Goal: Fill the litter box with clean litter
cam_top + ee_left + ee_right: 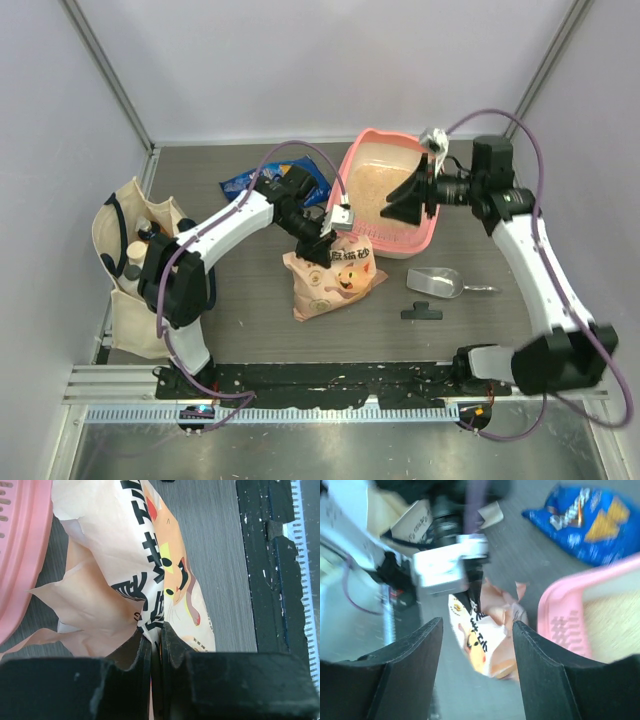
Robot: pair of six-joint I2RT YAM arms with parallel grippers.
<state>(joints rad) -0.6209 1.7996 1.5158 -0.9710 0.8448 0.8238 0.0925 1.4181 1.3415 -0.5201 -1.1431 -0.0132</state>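
Note:
The pink litter box [372, 138] stands at the back right, with pale beige clean litter [375, 185] across its floor. In front of it stands the pinkish litter bag [338, 283] with an orange cartoon cat. My left gripper [320, 244] is shut on the bag's crumpled top edge, and the left wrist view shows the bag [150, 555] pinched between the jaws of that gripper [156, 632]. My right gripper [400, 205] hovers open over the box's near end. Between its fingers, the right wrist view shows the bag [485, 640], and right of them the box's slotted ledge [567, 630].
A grey scoop [436, 283] and a black clip [422, 311] lie right of the bag. Behind the left arm lies a blue chip bag [268, 185]. A cream tote bag [135, 265] stands at the left edge. A black strip [270, 580] runs along the table's near edge.

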